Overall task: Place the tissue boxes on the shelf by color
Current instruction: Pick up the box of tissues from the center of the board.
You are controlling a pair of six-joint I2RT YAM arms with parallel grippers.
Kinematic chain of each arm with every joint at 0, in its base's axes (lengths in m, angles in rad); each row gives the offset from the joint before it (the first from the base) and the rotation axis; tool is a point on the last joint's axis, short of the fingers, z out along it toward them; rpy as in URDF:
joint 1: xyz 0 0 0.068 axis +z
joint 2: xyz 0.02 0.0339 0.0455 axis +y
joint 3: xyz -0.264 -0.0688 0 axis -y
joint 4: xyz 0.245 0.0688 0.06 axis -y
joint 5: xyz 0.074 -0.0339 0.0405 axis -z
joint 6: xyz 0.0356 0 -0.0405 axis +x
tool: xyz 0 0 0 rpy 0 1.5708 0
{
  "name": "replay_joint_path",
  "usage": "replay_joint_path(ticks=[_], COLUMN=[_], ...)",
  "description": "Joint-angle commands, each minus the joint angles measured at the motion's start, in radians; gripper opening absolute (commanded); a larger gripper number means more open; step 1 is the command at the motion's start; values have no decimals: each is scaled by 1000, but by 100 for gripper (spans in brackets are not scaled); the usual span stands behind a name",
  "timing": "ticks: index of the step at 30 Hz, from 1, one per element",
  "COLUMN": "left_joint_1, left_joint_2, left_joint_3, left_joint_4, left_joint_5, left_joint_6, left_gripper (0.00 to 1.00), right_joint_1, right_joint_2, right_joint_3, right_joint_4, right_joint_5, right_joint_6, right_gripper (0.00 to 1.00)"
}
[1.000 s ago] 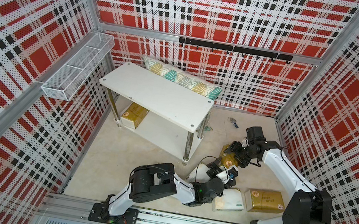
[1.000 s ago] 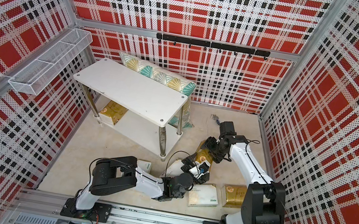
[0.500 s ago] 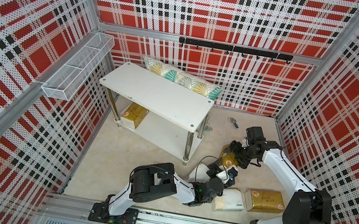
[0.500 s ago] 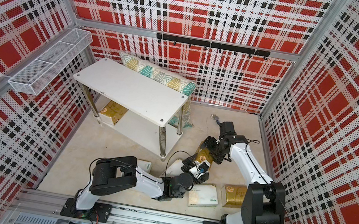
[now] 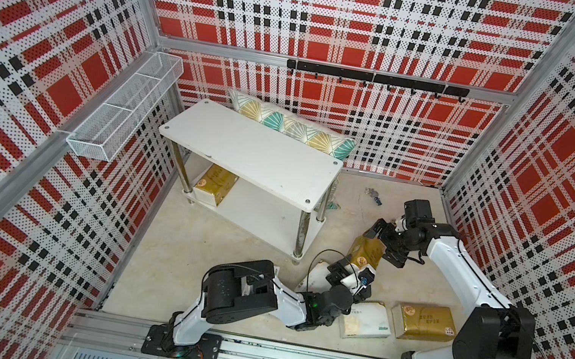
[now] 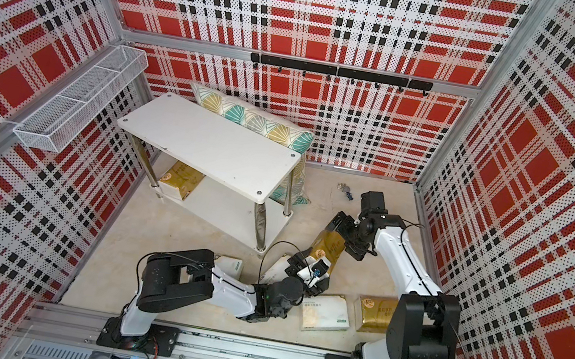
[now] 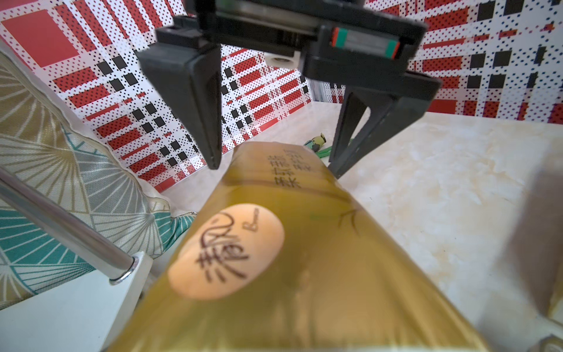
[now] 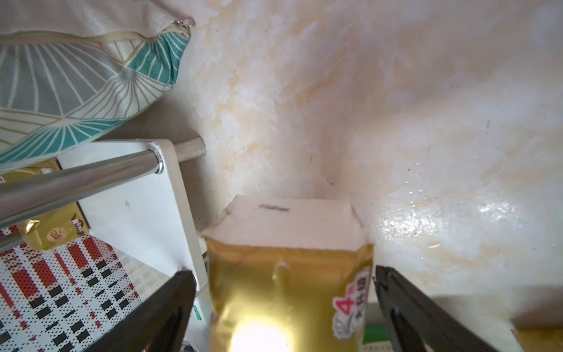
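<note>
Opened within the last second, the right gripper (image 8: 283,274) now has its jaws wide on either side of the gold pack (image 5: 366,251), clear of the wrap in the right wrist view. That pack hangs tilted above the floor (image 5: 216,256), near the end of the shelf (image 5: 255,147). Its lower white end sits in the left gripper (image 5: 351,275), whose jaws have narrowed onto it and appear to carry it alone. A handover looks to be the step in hand. I judge the right gripper should back straight off along the pack before the left one swings, so that neither finger snags the soft wrap. A second gold pack (image 5: 215,184) already lies on the shelf's lower tier, so this one belongs beside it
</note>
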Motion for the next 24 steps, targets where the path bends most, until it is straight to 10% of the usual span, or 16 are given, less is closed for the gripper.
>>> replay_joint_path(ticks=[1,24], left_joint_1=[-4,35], left_joint_2=[-84,-324], left_joint_3=[-28,-208], left_joint_4=[61,43], left_joint_5=[34,151], left_joint_6=[-38,-266], left_gripper=[89,85], right_joint_1=[-27,-159], right_joint_2=[16,56], right_joint_3=[41,90], right_joint_4=[-35,2], right_joint_5=[5,-52], right_joint_6=[-32,-170], right_gripper=[100,100])
